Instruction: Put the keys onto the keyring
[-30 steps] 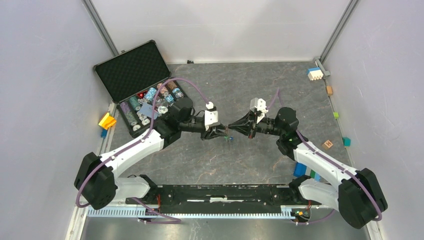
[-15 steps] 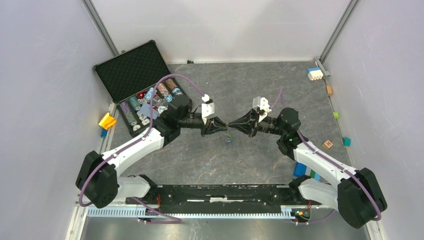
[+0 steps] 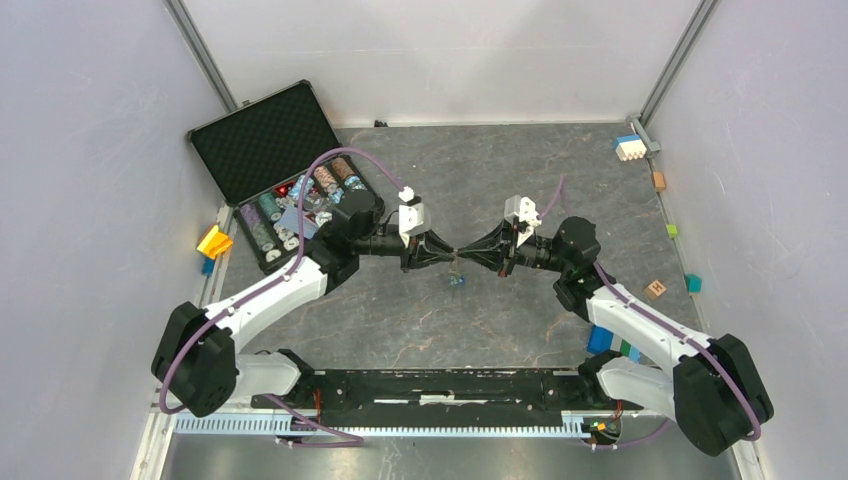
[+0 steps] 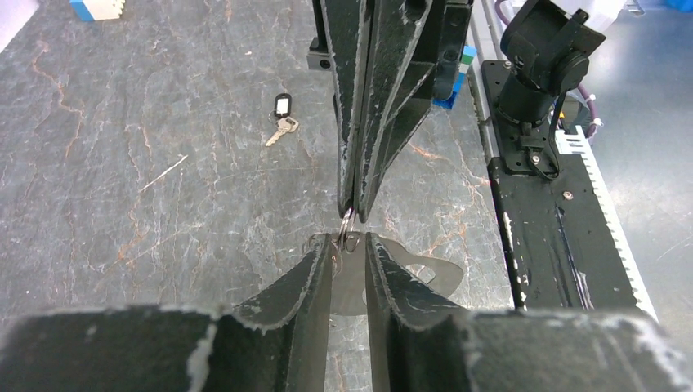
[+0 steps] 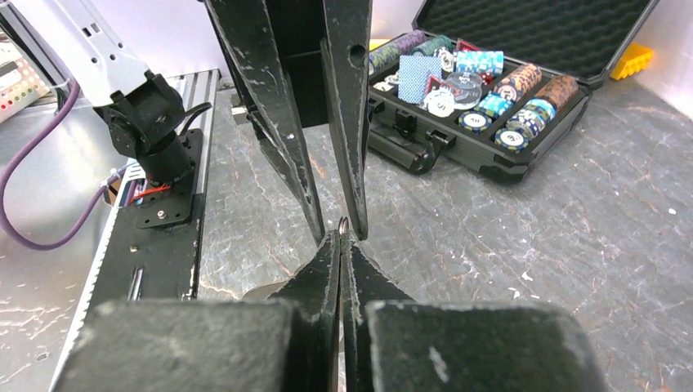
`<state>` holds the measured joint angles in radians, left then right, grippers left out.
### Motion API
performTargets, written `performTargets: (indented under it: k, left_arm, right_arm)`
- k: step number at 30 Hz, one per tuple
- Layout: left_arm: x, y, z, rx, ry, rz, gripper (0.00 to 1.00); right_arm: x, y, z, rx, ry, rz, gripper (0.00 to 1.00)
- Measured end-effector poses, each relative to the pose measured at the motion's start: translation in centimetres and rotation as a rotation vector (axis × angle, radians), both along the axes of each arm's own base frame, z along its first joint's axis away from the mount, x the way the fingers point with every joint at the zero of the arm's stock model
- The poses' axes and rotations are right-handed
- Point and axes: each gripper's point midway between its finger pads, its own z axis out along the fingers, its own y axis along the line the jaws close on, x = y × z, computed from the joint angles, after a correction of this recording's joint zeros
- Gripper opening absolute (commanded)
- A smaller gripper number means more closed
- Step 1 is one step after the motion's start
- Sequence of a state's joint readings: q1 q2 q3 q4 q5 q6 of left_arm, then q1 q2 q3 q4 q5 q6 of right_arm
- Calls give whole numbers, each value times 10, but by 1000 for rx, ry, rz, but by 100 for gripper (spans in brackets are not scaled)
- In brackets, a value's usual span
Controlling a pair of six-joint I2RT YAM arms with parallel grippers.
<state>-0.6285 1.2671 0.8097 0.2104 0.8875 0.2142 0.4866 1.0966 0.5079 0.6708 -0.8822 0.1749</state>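
My two grippers meet tip to tip above the middle of the table. The right gripper [image 5: 343, 230] [image 3: 468, 252] is shut on the keyring [image 5: 343, 222], of which a thin metal loop shows edge-on [image 4: 346, 234]. The left gripper [image 4: 350, 243] [image 3: 447, 252] is narrowly open, with its fingertips [image 5: 359, 230] on either side of the loop and of the right tips. The keyring's flat fob, blue and green at its end [image 3: 456, 281], hangs just below the meeting point. A key with a black tag [image 4: 282, 114] lies on the table beyond.
An open black case of poker chips [image 3: 265, 150] [image 5: 490, 106] stands at the back left. Toy blocks lie around the edges: yellow [image 3: 213, 241], white and blue [image 3: 629, 147], wooden [image 3: 655, 289]. The black base rail [image 3: 440, 385] runs along the near edge.
The left gripper has narrowed its jaws and moved up and back, so its tips now straddle the right gripper's tips. The right gripper stays shut and has barely shifted.
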Motion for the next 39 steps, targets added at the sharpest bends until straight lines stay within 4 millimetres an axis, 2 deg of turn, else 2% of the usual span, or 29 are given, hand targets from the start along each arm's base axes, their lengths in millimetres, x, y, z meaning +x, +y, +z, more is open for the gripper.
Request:
performTargets:
  k: [4,9,11,15,19,20,25,27,34,39]
  left_arm:
    - [-3,0,0,-8,-10,-16,31]
    - [-8,0,-1,-13,-15,-46,27]
    - [-9,0,0,-15,-15,-55,22]
    - [-9,0,-1,-15,-24,-59,4]
    - [-5,0,-4,-8,-18,-54,2]
    - [-5,0,-6,-3,-12,-53,2]
    - [-2,-1,-10,78,-8,-47,2]
    - [1,-1,-8,134,-25,-38,2]
    - [10,0,7,375,-107,-36,2]
    - [5,6,2,543,-105,-47,2]
  right_arm:
    - [1,-1,-4,-7,13,-4,0]
    - [1,-1,-6,-10,18,-1,0]
    - [1,-1,-6,-10,18,3,0]
    - [-1,0,-6,-11,19,11,0]
    - [-3,0,-8,-14,21,22,0]
    - [-3,0,-9,-16,20,21,1]
    - [-1,-3,-20,-66,-24,14,36]
    - [1,-6,-26,-101,-47,5,43]
    - [1,-12,-32,-159,-129,-8,46]
    - [1,-12,-32,-162,-136,-6,46]
